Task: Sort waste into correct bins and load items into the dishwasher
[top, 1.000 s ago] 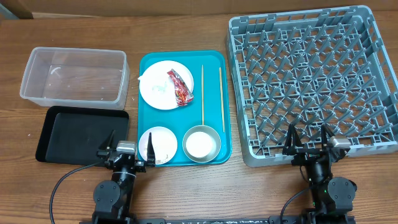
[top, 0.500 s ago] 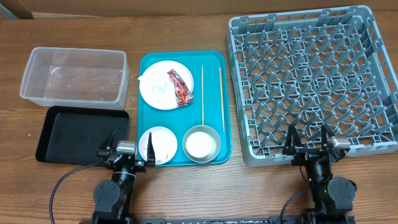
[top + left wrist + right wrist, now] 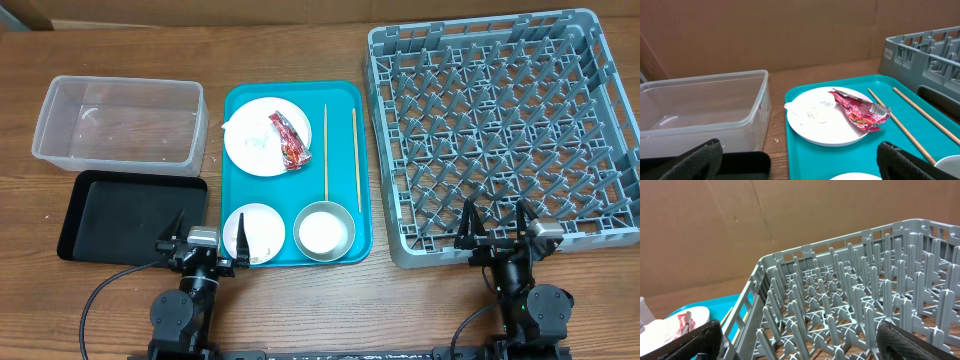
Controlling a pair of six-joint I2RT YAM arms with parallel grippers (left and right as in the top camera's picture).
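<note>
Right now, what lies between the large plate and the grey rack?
Two chopsticks lie there on the teal tray, between plate and rack. The overhead view shows this.

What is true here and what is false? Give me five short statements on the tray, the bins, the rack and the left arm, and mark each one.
1. The red wrapper lies on the larger plate. True.
2. The dish rack holds no dishes. True.
3. The black tray sits nearer the arms than the clear tub. True.
4. The chopsticks lie in the clear tub. False: they lie on the teal tray, right of the larger plate.
5. The left arm's jaws are shut on the small plate. False: they stand open and hold nothing.
</note>
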